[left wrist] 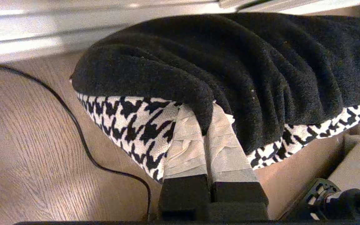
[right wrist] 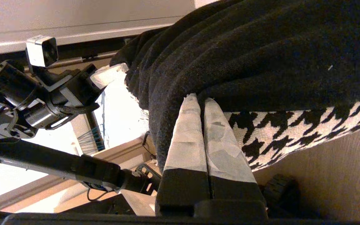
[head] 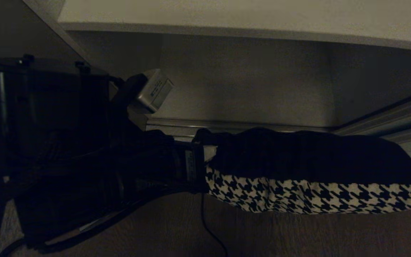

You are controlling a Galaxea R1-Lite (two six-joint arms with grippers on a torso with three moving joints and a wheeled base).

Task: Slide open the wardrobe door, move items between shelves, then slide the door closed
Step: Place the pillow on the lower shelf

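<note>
The cushion (head: 309, 178) hangs between my two grippers just above the wooden floor, its black fuzzy face on top and its houndstooth band (head: 298, 196) below. The left gripper (left wrist: 207, 117) is shut, its taped fingers (left wrist: 186, 147) pinching a fold of black fabric at the cushion's left end; it also shows in the head view (head: 207, 166). My right gripper (right wrist: 198, 100) is shut on the black fabric at the other end, outside the head view. An off-white shelf (head: 226, 14) runs across above the cushion. The sliding wardrobe door, the koala and the avocado are out of view.
A ribbed metal floor track (head: 234, 125) runs just behind the cushion, also in the left wrist view (left wrist: 42, 28). A thin black cable (left wrist: 73, 125) trails over the wooden floor (head: 298, 232). The left arm with its wrist camera (right wrist: 42, 50) shows in the right wrist view.
</note>
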